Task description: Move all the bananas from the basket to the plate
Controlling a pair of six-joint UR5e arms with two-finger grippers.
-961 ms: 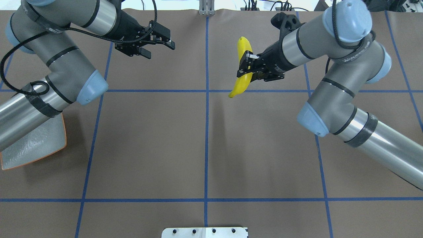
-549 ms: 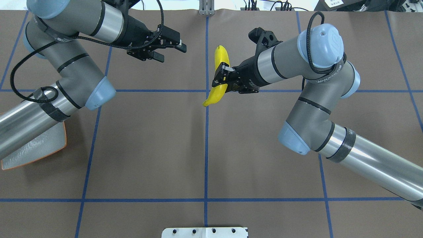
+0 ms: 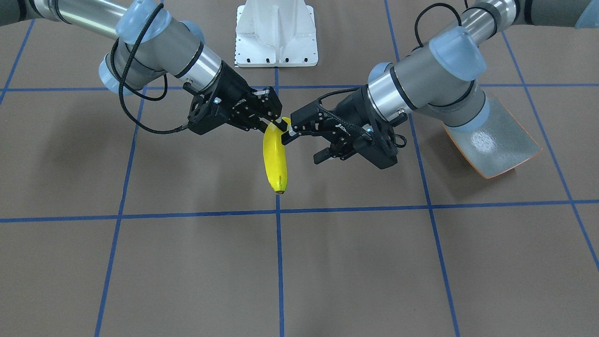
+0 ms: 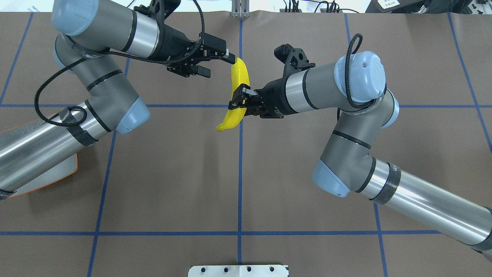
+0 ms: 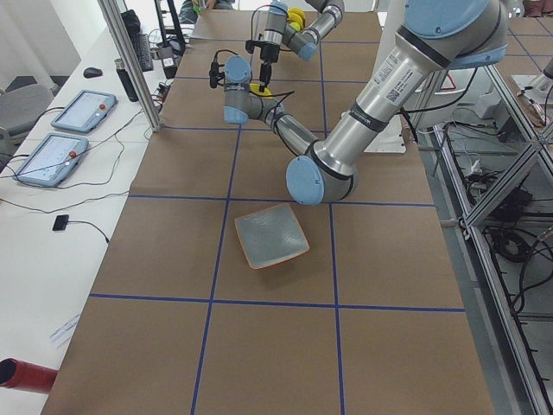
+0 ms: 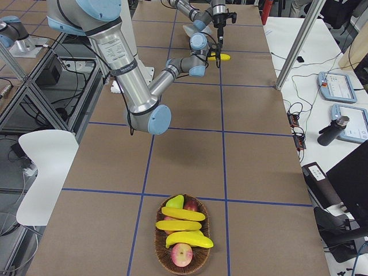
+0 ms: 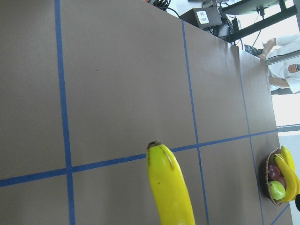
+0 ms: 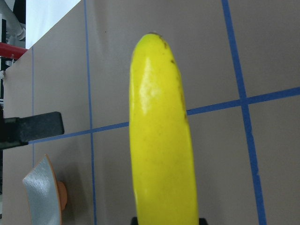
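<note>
One banana (image 4: 239, 77) aloft, clamped in right gripper (image 4: 240, 102); left gripper (image 4: 219, 65) gapes wide at its tip. Three more bananas (image 6: 183, 226) in one basket (image 6: 165, 265); one plate (image 5: 271, 235), well apart.

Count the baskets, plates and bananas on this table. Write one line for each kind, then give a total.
Baskets: 1
Plates: 1
Bananas: 4, one held in the right end effector, three in the basket
Total: 6
</note>
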